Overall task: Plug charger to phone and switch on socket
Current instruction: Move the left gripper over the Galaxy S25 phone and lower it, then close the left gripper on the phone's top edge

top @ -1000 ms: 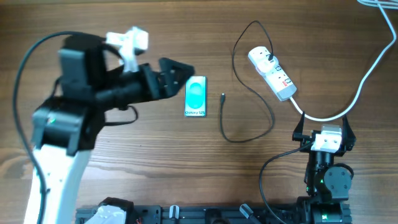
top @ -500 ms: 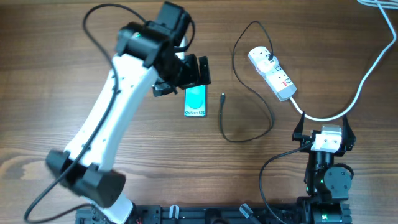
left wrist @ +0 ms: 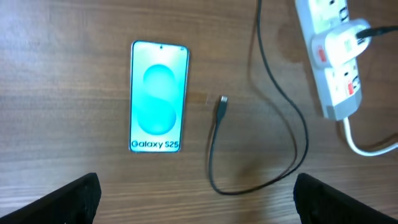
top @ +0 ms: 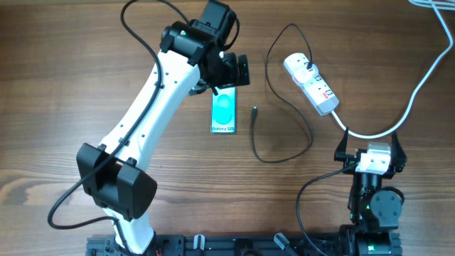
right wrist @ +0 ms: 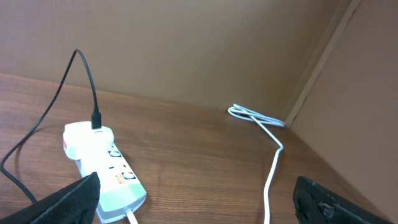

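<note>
Nearest the robot's base, the right tool sits well above the counter with its fingers spread wide and nothing between them. Its own camera looks out at the socket from the near side.

A little farther out, the charger lies loose on the wood. Its thin black cable makes an open loop, and the small dark connector tip rests just right of the phone, close but not touching. The phone lies flat, screen up and glowing turquoise, with its white band of text at the near end.

The left tool hangs above the counter. In the overhead view it overlaps the phone's far end. Its fingers are spread apart and grip nothing.

Farther right, the socket lies diagonally, well apart from the phone. The charger's other end is plugged into a white block at the socket's far end. The red switches show (whether on or off I cannot tell). A thick white cord leaves the socket's near end and curves away to the far right corner.
</note>
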